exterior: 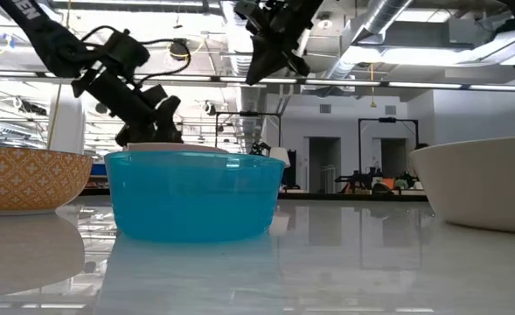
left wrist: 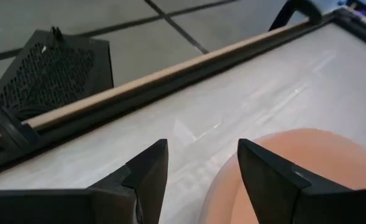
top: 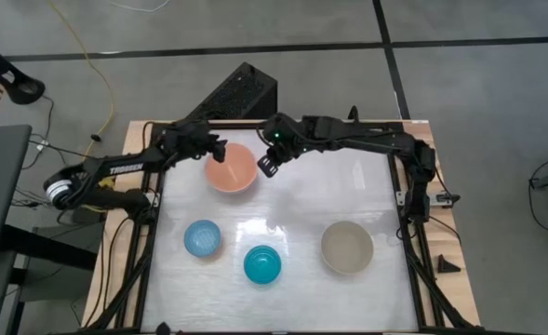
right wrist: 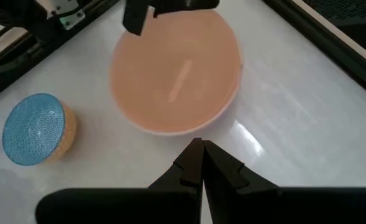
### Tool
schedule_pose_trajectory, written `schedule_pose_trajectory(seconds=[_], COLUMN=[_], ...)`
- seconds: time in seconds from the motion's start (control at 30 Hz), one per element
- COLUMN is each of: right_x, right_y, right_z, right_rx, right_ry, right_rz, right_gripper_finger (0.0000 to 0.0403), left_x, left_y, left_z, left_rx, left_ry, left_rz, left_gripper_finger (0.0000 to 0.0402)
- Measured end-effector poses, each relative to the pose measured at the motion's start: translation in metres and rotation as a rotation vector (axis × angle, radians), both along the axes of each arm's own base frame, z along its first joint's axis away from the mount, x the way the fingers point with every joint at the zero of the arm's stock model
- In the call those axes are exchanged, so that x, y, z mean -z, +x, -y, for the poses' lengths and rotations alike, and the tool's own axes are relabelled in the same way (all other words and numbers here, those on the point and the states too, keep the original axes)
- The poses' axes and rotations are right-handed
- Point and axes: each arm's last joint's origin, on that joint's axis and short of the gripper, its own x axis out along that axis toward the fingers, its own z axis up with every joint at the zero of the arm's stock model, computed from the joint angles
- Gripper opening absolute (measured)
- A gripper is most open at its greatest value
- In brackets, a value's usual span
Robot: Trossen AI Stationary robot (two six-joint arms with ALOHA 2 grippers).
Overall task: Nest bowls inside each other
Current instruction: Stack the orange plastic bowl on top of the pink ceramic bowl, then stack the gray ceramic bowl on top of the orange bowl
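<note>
A peach-orange bowl [top: 231,167] [right wrist: 176,68] stands on the white table at the far left. My left gripper [left wrist: 202,149] [top: 218,146] is open at its far-left rim, one finger over the bowl [left wrist: 294,168] and one outside it. My right gripper [right wrist: 199,148] [top: 268,166] is shut and empty, raised above the bowl's right side. Three more bowls stand near the front. A light blue one with a patterned orange outside [top: 202,238] [right wrist: 36,127] is on the left. A teal one [top: 262,264] [exterior: 194,194] is in the middle and a grey-beige one [top: 347,247] on the right.
A black perforated box [top: 241,93] [left wrist: 52,68] sits on the floor beyond the table's far edge. A dark frame rail [top: 408,214] runs along the table's sides. Bare white tabletop [top: 301,200] lies between the peach bowl and the front row of bowls.
</note>
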Motion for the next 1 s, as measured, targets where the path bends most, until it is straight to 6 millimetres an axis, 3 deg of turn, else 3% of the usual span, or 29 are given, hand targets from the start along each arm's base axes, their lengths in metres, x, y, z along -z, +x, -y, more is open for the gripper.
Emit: schedule_pose_trajectory(seconds=[0.23, 0.37, 0.67, 0.87, 1.0], right_x=[0.001, 0.006, -0.013, -0.018, -0.008], right_y=[0.000, -0.011, -0.066, -0.092, -0.110], right_z=[-0.002, -0.009, -0.078, -0.119, -0.142], right_rx=[-0.003, -0.023, -0.218, -0.147, -0.150], right_ry=[0.004, 0.040, 0.038, 0.017, 0.072], right_rz=[-0.009, -0.131, -0.453, -0.566, -0.587], right_gripper_finger=[0.0038, 0.0038, 0.0038, 0.0042, 0.0064], left_x=[0.008, 0.004, -0.035, -0.040, -0.039], left_y=[0.002, 0.001, -0.014, -0.025, -0.028], left_z=[-0.002, -0.001, 0.014, 0.025, 0.029], left_rx=[-0.001, 0.000, 0.004, 0.006, 0.029], left_ry=[-0.032, -0.018, 0.095, 0.058, 0.029], left_rz=[-0.027, -0.011, 0.103, 0.079, 0.066], left_gripper_finger=[0.0183, 0.0183, 0.0183, 0.0183, 0.0183])
